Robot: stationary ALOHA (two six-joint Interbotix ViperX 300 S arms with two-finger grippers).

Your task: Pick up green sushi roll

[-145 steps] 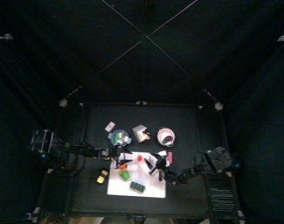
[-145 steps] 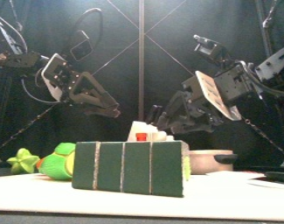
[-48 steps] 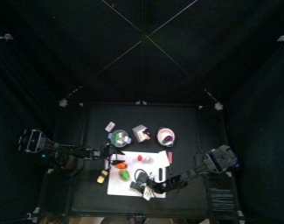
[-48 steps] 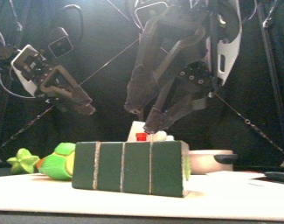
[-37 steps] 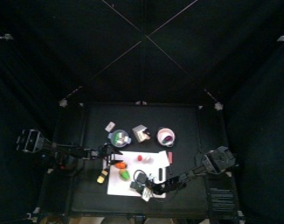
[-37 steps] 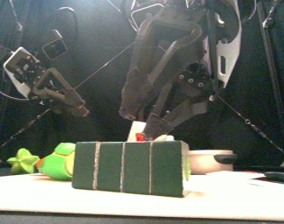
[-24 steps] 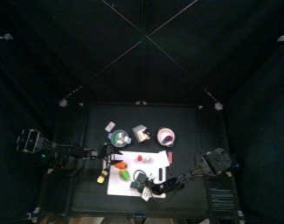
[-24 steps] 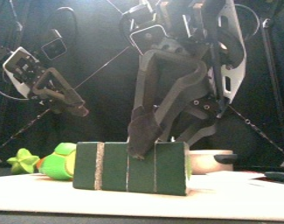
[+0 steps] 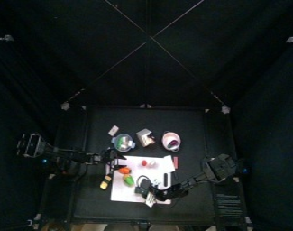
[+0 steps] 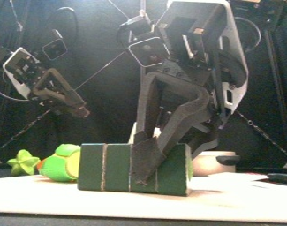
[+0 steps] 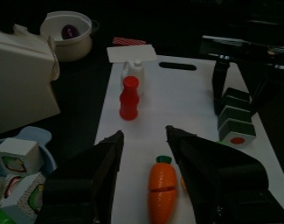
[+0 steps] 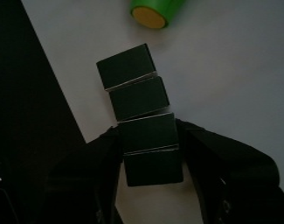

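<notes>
Straddling green sushi roll [image 12: 152,164]; right tool [image 12: 152,184] open

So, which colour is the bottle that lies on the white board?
Red bottle, seen best in the left wrist view.

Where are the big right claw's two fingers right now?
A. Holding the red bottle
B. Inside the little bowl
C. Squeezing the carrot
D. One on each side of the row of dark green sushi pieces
D: in the right wrist view the right gripper stands open, with a jaw on each side of the green sushi roll on the white cutting board.
</notes>
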